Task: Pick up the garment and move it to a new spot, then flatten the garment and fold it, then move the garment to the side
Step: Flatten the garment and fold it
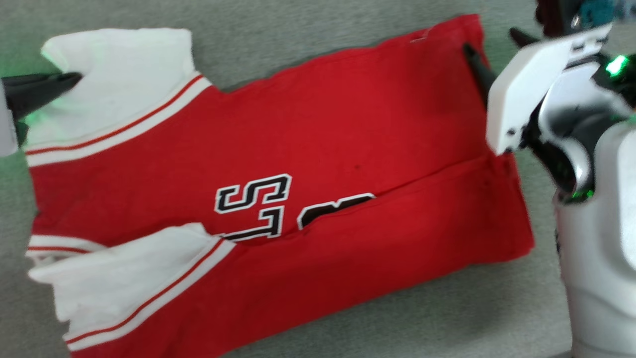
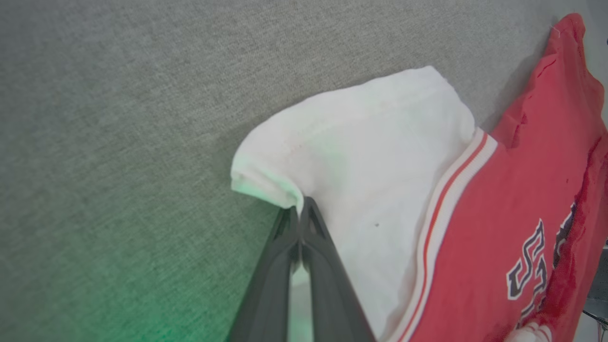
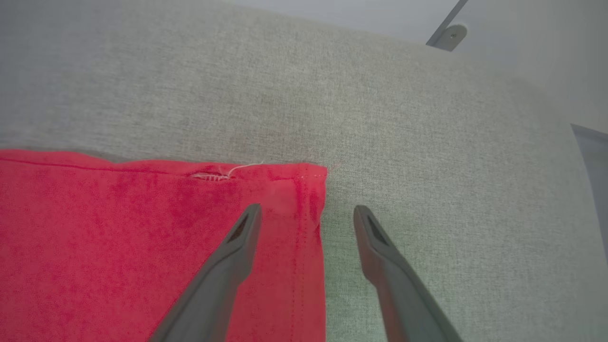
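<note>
Grey woven cloth surface (image 1: 308, 40), pale metal bracket (image 3: 449, 32)

Garment (image 1: 348, 149): bright red body. Two white sleeves at the left, far sleeve (image 1: 124, 74) and near sleeve (image 1: 124, 278). Where each sleeve meets the red there is a white band carrying thin red stripes. Block letters (image 1: 253, 194) near the middle are black edged in white, partly covered by a red fold. Red stitching runs along the hem at the far right corner, with one pale loose thread.

Cloth surface (image 1: 298, 40): grey-green with a fine flecked weave, even all over.

Left gripper (image 2: 301, 205): dark grey fingers. A green glow tints the white sleeve edge and the surface beside it.

Right gripper (image 3: 306, 211): dark grey fingers.

Arm casing (image 1: 526, 84): white with black joints and small bright green lights.
</note>
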Controlling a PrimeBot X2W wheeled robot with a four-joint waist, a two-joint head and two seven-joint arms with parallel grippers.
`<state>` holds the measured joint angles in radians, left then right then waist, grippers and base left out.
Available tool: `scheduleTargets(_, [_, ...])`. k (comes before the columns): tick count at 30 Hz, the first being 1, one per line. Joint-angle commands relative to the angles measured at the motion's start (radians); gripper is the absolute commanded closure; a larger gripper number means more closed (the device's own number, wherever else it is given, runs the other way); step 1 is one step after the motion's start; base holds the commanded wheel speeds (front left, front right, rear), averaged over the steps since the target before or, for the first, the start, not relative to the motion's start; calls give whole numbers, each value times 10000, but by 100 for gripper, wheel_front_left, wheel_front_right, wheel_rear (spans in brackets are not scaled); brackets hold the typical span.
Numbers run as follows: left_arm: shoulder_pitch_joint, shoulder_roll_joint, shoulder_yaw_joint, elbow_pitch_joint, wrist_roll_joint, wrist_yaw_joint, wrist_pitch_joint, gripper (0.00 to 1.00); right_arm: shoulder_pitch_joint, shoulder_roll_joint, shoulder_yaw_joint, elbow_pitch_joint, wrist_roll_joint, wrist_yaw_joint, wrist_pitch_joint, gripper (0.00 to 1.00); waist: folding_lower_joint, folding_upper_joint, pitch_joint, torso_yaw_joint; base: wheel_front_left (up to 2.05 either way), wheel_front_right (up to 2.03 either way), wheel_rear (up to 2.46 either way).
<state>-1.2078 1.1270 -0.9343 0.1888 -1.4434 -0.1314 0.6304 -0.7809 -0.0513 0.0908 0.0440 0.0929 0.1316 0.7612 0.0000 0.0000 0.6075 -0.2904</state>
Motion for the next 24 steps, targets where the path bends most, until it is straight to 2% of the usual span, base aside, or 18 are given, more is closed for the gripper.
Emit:
scheduleTargets(1, [-86,-52,-126,-105,-6,21,-37,100,-293,17,-218,226,-193,-20,332,0,0,0,332,502,0,0,0])
scheduleTargets(6, [-323,-58,-412,-363,-46,23,-203,100,-733,14,-941,814,17,-20,1152,0,0,0,513,857,0,0,0])
scheduleTargets(10, [-477,-136,-685,-494,-23,25,-346,100,-806,23,-1103,1208,145,-20,1608,0,0,0,563,966,0,0,0])
scheduleTargets(11, [-517,-173,-754,-528,-50,25,-389,100,-770,31,-1103,1256,170,-19,1636,45,0,0,564,991,0,0,0])
scheduleTargets(14, [-625,-310,-934,-594,-68,23,-581,100,-810,57,-1053,1334,270,-17,1411,100,0,0,501,1076,0,0,0])
scheduleTargets(20, [-672,-757,-1059,-621,-323,23,-1555,100,-585,-36,-1225,942,49,-20,334,100,0,0,-312,1470,0,0,0])
scheduleTargets(24, [-411,-1022,-1149,-986,-650,23,-2211,100,41,-586,-847,499,734,-20,2,100,0,0,-1226,1834,0,0,0])
